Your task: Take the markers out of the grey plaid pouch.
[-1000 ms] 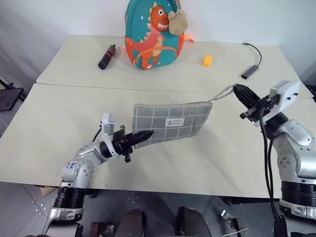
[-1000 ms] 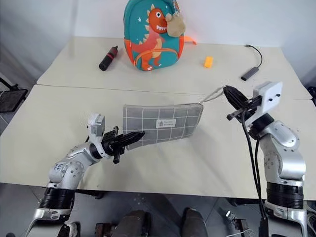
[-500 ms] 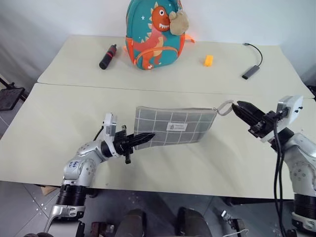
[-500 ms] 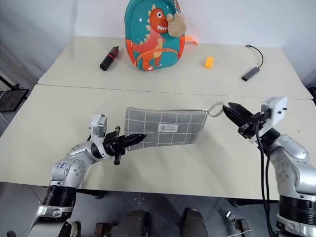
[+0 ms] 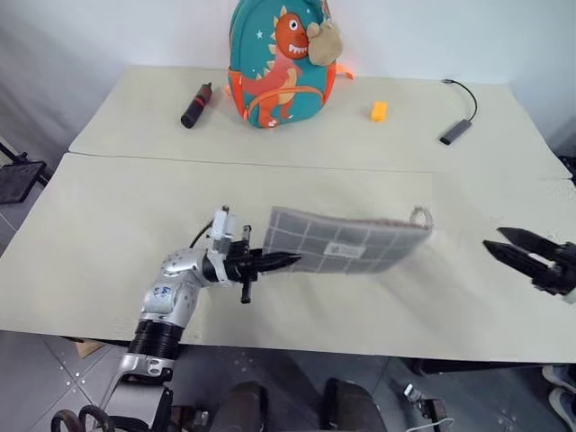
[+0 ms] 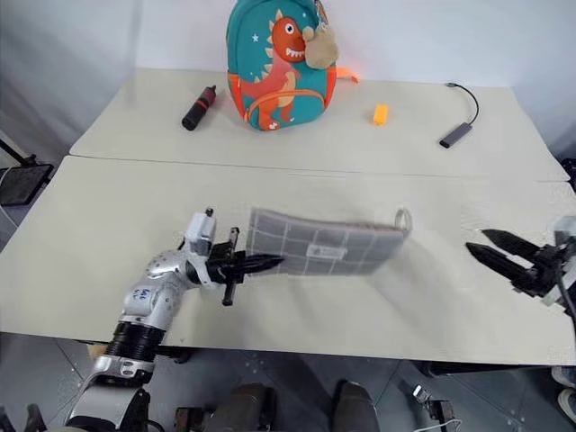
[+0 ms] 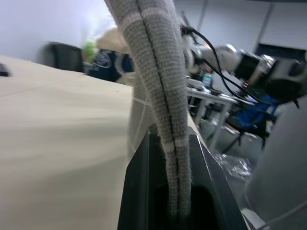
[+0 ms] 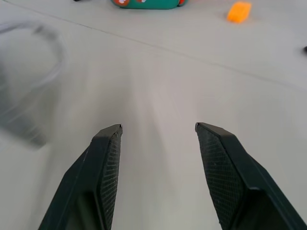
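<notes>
The grey plaid pouch [image 5: 346, 243] hangs blurred just above the near table, stretched out flat to the right of my left gripper [image 5: 290, 261], which is shut on its left end. In the left wrist view the pouch's edge [image 7: 158, 72] runs up from between the black fingers [image 7: 139, 191]. A pale loop [image 5: 420, 217] sticks up at the pouch's right end. My right gripper [image 5: 493, 238] stands open at the table's right edge, well apart from the loop, with nothing between its fingers [image 8: 108, 158]. The markers are hidden.
On the far table stand a teal dinosaur backpack [image 5: 281, 61], a black-and-red cylinder [image 5: 194, 103], a small orange block [image 5: 379, 110] and a grey adapter on a black cable [image 5: 457, 126]. A seam [image 5: 162, 158] divides the two tables.
My right gripper has let go of the pouch's loop, opened and drawn back to the right. The left gripper has shifted right with the pouch, whose free right end has dropped.
</notes>
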Motion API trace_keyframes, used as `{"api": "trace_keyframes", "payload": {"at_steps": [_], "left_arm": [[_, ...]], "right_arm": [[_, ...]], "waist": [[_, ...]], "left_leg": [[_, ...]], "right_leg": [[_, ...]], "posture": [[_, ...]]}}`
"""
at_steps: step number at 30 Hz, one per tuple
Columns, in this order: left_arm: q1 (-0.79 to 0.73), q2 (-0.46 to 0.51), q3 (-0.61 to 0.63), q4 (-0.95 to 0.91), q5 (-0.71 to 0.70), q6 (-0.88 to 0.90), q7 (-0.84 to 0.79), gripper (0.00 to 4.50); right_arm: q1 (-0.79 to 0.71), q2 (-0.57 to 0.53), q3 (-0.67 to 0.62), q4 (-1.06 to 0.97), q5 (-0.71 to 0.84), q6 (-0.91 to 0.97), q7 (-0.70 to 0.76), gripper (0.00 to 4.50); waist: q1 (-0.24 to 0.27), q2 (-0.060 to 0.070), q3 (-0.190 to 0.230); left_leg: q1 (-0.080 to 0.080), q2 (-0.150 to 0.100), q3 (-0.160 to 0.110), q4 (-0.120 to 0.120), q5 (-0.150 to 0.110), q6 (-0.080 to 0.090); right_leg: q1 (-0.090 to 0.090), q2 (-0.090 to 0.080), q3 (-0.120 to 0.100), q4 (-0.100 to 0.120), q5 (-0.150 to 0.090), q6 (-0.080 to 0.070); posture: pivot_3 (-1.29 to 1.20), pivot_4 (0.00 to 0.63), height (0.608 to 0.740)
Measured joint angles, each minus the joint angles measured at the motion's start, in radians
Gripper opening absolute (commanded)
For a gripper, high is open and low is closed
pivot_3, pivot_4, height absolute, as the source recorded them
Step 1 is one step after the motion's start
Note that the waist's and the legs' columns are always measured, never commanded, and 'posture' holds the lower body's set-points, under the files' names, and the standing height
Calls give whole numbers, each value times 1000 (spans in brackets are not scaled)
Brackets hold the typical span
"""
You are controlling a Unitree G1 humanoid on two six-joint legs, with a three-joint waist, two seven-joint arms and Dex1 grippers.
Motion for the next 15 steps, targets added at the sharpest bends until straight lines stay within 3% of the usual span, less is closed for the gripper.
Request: {"api": "trace_keyframes", "payload": {"at_steps": [5,8,13,15], "left_arm": [[0,-33,-15,47,54,-86,2,0],[0,-48,-22,89,83,-143,1,0],[4,-47,-34,131,117,-222,-23,0],[3,-48,-34,142,121,-242,-22,0]], "right_arm": [[-77,-105,-41,-106,53,59,46,2529],[-161,-114,27,-274,116,125,39,1998],[-282,-68,205,-437,157,195,-1,267],[-325,-36,283,-498,160,214,-15,38]], "waist": [[0,1,0],[0,1,1],[5,0,1],[6,0,1]], "left_leg": [[3,3,2,0,0,0],[4,4,3,0,0,0],[4,4,2,0,0,0],[4,4,1,0,0,0]], "right_leg": [[1,0,1,0,0,0],[2,1,2,-1,0,0],[2,1,2,-1,1,0],[2,0,2,-1,1,0]], "posture": [[0,150,740],[0,150,740],[0,150,740],[0,150,740]]}}
